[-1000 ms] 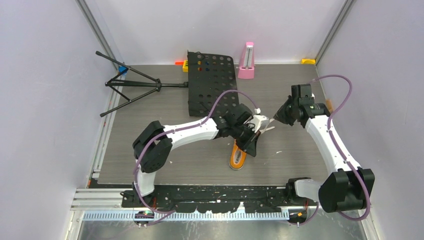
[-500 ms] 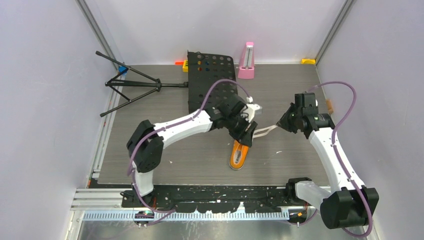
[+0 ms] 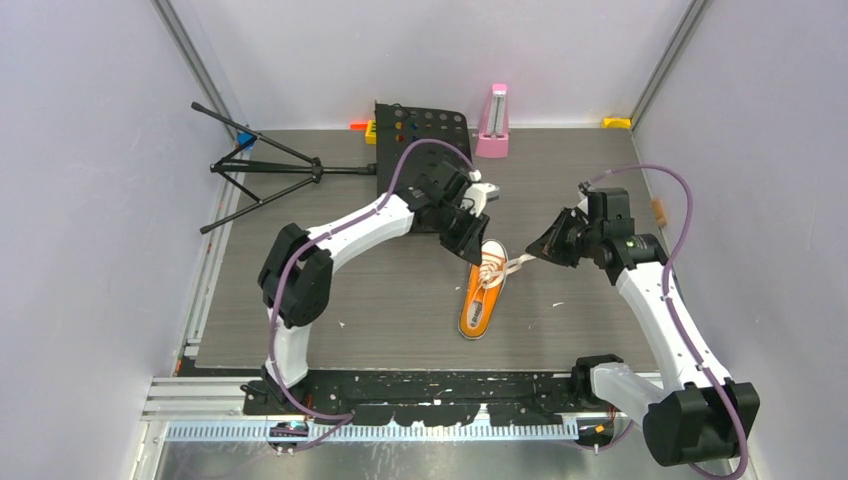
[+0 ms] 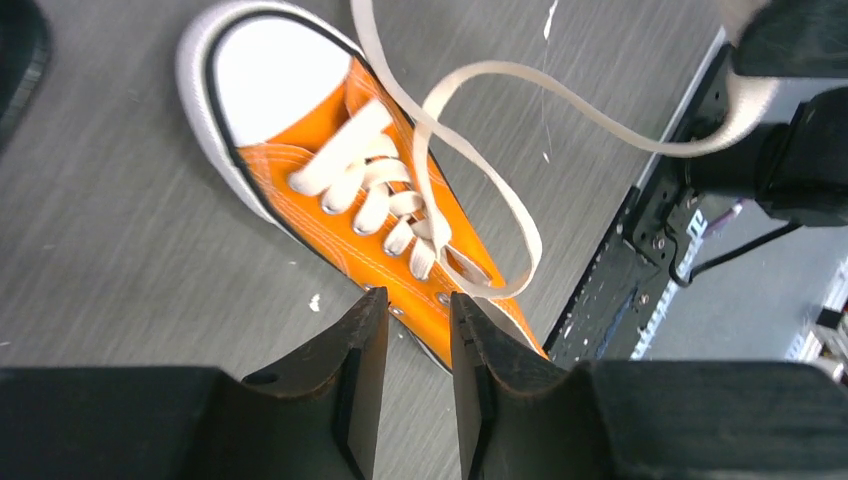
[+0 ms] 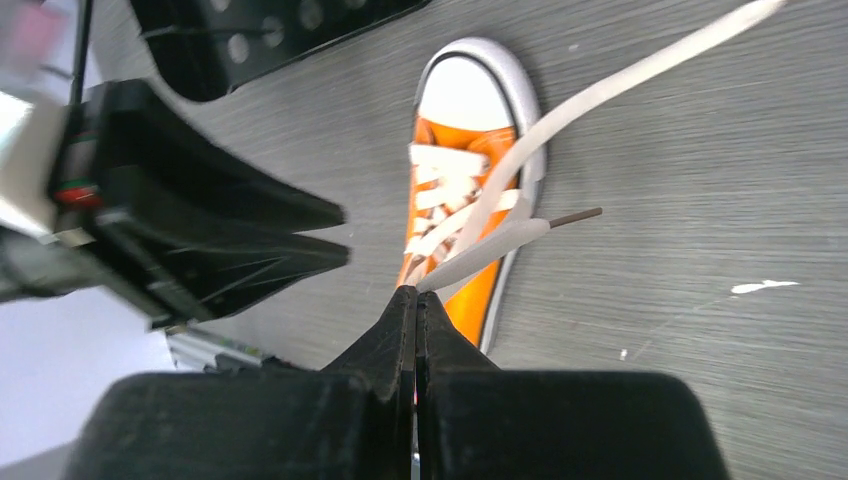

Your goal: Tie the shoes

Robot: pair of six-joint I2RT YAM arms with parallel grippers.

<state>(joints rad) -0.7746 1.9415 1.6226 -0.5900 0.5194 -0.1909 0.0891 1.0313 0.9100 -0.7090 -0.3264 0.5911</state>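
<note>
Midway across the tabletop (image 3: pixel 380 300) lies the orange sneaker (image 3: pixel 480 300), toe away from the bases; the right hand (image 5: pixel 414 292) clenches a white lace (image 5: pixel 490 248); the left hand (image 4: pixel 417 305) hovers above, slightly parted, empty.

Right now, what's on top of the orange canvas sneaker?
On the orange canvas sneaker, white laces criss-cross the tongue and a loose loop lies over the opening. A strand runs to the shut right end effector. The left end effector hides the heel in its view.
</note>
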